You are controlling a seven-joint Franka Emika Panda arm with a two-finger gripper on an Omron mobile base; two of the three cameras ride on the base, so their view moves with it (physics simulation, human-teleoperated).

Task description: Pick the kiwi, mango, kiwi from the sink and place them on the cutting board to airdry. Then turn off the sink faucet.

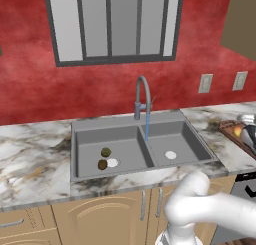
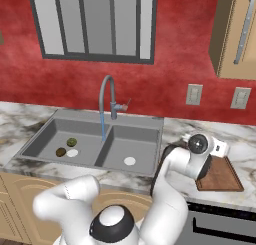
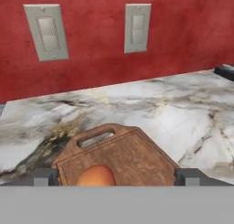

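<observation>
gripper [image 3: 117,176]: jaws stand wide apart, nothing between them; the two tips show at the bottom of the hand view, either side of the mango. In the right base view the hand sits over the far-left end of the board.
mango [image 3: 96,176]: one, orange-yellow, smooth, lying on the cutting board between the tips; its lower half is cut off at the view's bottom, so contact with the tips can't be told.
cutting board [image 3: 132,157]: one, reddish-brown wood, darker rim, slot handle toward the wall; on the marble counter [image 3: 151,104] right of the sink. The arm covers its left part in the right base view; in the left base view it is clipped by the right edge.
kiwis: two, in the sink's left basin, close together beside the white drain. olive-green kiwi [image 1: 105,152] farther back, brown kiwi [image 1: 102,164] nearer, just beside the drain disc. Too small to see texture.
sink [image 1: 80,134]: one, grey, two basins, one white drain each; right basin holds only its drain.
sink faucet [image 1: 142,96]: one, grey gooseneck behind the divider; thin blue stream running down from the spout. Lever small, position hard to read.
wall plates: two on the red wall behind the board.
</observation>
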